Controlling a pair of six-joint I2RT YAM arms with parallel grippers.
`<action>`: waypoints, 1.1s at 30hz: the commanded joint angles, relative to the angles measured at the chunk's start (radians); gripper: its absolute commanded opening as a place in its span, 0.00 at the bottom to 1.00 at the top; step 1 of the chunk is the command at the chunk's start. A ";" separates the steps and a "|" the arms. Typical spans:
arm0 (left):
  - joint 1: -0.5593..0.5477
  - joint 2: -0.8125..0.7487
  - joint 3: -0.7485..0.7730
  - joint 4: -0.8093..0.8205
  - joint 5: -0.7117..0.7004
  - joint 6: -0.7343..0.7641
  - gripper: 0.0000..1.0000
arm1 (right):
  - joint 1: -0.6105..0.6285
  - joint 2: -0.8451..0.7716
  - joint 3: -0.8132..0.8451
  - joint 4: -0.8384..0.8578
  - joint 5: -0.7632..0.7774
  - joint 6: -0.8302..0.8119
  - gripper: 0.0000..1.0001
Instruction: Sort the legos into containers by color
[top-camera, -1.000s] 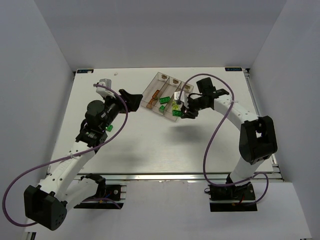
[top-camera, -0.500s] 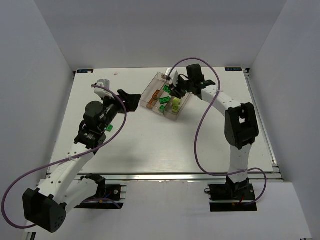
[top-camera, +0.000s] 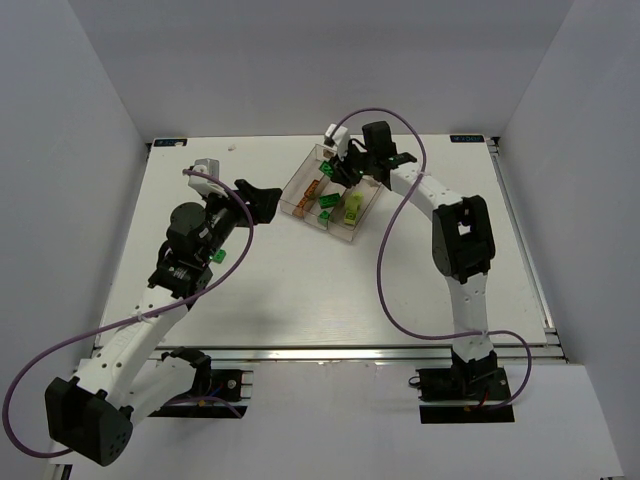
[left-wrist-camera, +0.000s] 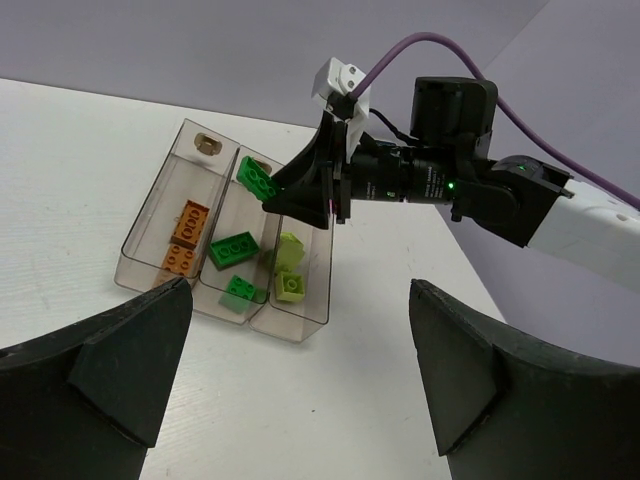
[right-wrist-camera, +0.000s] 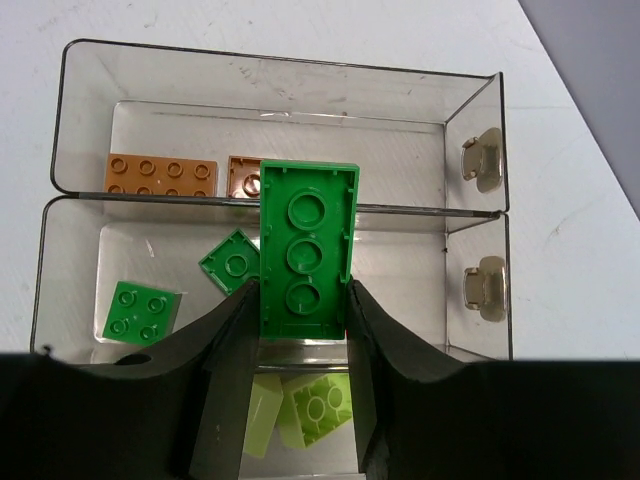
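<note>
My right fingers (right-wrist-camera: 225, 380) are pinching the near end of a bright green lego (right-wrist-camera: 305, 245), studs down, hanging above the middle bin (right-wrist-camera: 505, 290). The catch is that its far end overlaps the divider wall between the middle bin and the orange bin (right-wrist-camera: 60, 120). I reckon if I let go here it could land on that wall and tip over in with the orange bricks (right-wrist-camera: 160, 175). It's also a long brick, and two green ones (right-wrist-camera: 237, 262) already lie in the middle bin under it, so it might end up propped crooked on one of them.

As for room, the walls of the middle bin are close on both long sides. I think the safe way out is straight up, or over the yellow-green bin (right-wrist-camera: 480, 120).

On the orange side of the middle bin my left fingers (left-wrist-camera: 120, 350) are spread wide, holding nothing, near the tray corner, so I'd avoid swinging that way. One small green lego (top-camera: 217, 256) sits on the table (top-camera: 400, 290) well away from the middle bin, by the left arm.
</note>
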 joint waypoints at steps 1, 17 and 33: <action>0.002 -0.013 0.018 -0.007 -0.014 0.014 0.98 | 0.008 0.021 0.057 -0.006 -0.003 0.056 0.34; 0.002 -0.012 0.016 -0.014 -0.058 0.032 0.98 | 0.008 -0.065 -0.099 0.054 0.003 0.053 0.61; 0.002 0.105 0.082 -0.122 -0.101 0.074 0.98 | 0.000 -0.789 -0.737 0.102 -0.204 0.287 0.89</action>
